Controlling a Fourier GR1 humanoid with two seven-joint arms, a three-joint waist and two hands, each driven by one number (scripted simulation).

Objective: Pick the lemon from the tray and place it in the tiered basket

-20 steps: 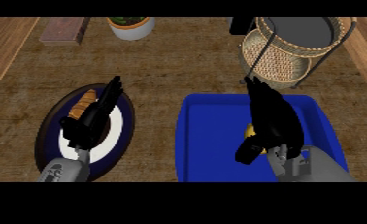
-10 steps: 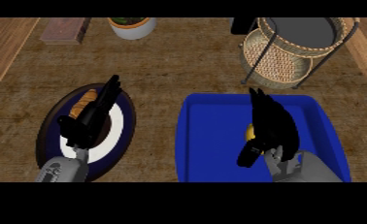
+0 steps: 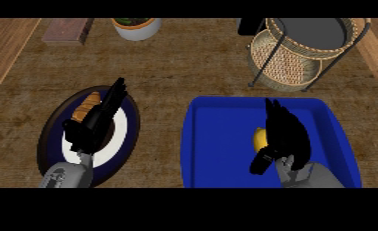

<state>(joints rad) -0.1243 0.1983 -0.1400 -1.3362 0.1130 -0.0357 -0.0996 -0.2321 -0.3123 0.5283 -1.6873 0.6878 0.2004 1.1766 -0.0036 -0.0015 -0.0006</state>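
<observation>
The task was barely begun as I read it: the small yellow lemon point(image 3: 260, 138) lay in the shallow blue rectangular tray point(image 3: 221, 145) at about five o'clock on the wooden counter point(image 3: 184, 70), and the two-level wicker-and-metal tiered basket point(image 3: 303, 50) at two o'clock held nothing of it that I could see. The lift, the carry up toward the basket and the release all remained. My right hand point(image 3: 284, 135) hung over the tray with its black fingers reaching toward twelve o'clock, covering the lemon's right side; the thumb sat low, toward six o'clock of the fruit. The fingers looked extended, not curled, and I could not tell for certain whether they touched the lemon or merely hid it, so I judged it not gripped yet. My left hand point(image 3: 92, 122) rested open at eight o'clock, fingers straight, above the dark round plate point(image 3: 125, 135) that carried a brown bread-like piece point(image 3: 89, 104).
</observation>
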